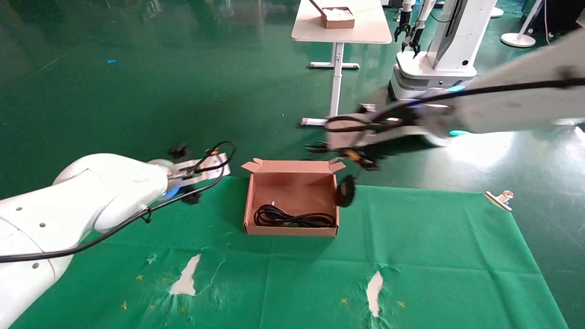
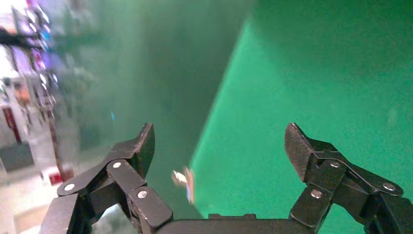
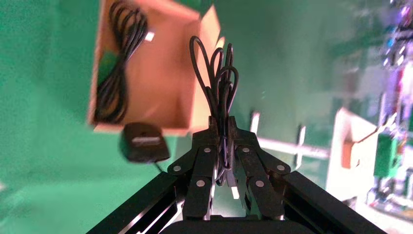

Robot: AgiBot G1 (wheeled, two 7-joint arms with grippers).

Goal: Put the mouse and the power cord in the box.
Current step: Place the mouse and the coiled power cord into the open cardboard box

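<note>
The brown cardboard box (image 1: 292, 188) stands open on the green cloth, its flap lid raised at the far side. The power cord (image 1: 292, 218) lies coiled inside along the near wall; the right wrist view also shows the power cord (image 3: 119, 58) and the box (image 3: 160, 73). My right gripper (image 1: 354, 155) hovers above the box's far right corner, shut on a bundle of the mouse's thin wire loops (image 3: 216, 73). In the wrist view the right gripper (image 3: 221, 122) has its jaws tight together. The mouse (image 1: 345, 191) dangles below it, just outside the right wall, and shows as the mouse (image 3: 143, 141). My left gripper (image 1: 186, 176) waits open and empty left of the box, its wide jaws clear in the left gripper (image 2: 219, 146) view.
A metal clip (image 1: 499, 199) pins the cloth's far right corner, and another clip (image 2: 185, 183) sits at the far left edge. Torn white patches (image 1: 186, 279) (image 1: 374, 287) mark the near cloth. Beyond stand a white table (image 1: 365, 32) with a smaller box (image 1: 338, 18), and another robot (image 1: 438, 50).
</note>
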